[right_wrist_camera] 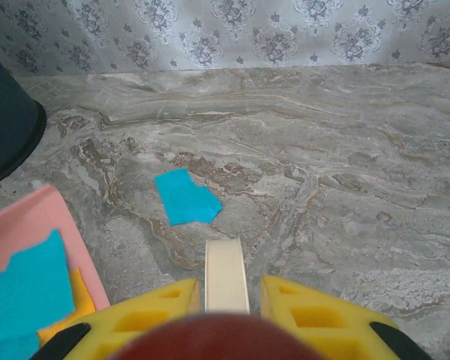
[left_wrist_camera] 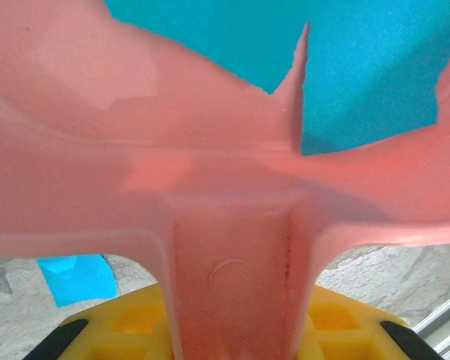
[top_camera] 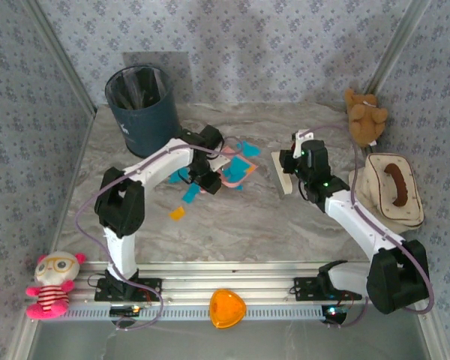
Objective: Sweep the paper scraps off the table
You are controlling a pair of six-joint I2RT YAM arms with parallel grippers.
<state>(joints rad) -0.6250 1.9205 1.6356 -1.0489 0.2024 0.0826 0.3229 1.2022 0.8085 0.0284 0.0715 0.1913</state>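
My left gripper (top_camera: 208,180) (left_wrist_camera: 232,326) is shut on the handle of a pink dustpan (top_camera: 236,174) (left_wrist_camera: 225,187) held above the table (top_camera: 285,225). A large cyan paper scrap (left_wrist_camera: 360,75) lies in the pan. More paper scraps, cyan (top_camera: 247,148) (top_camera: 190,193) and orange (top_camera: 177,213), lie around it. My right gripper (top_camera: 296,161) (right_wrist_camera: 226,300) is shut on a cream brush (top_camera: 283,172) (right_wrist_camera: 226,274) with a dark red handle, standing right of the pan. One cyan scrap (right_wrist_camera: 185,196) lies just ahead of the brush. The pan's edge (right_wrist_camera: 30,225) holds cyan and orange scraps (right_wrist_camera: 22,292).
A dark blue bin (top_camera: 142,109) (right_wrist_camera: 7,127) stands at the back left. A brown teddy (top_camera: 365,116) and a cream hat (top_camera: 390,187) sit at the right edge. A pink doll (top_camera: 52,283) and an orange heart dish (top_camera: 227,307) rest on the front rail.
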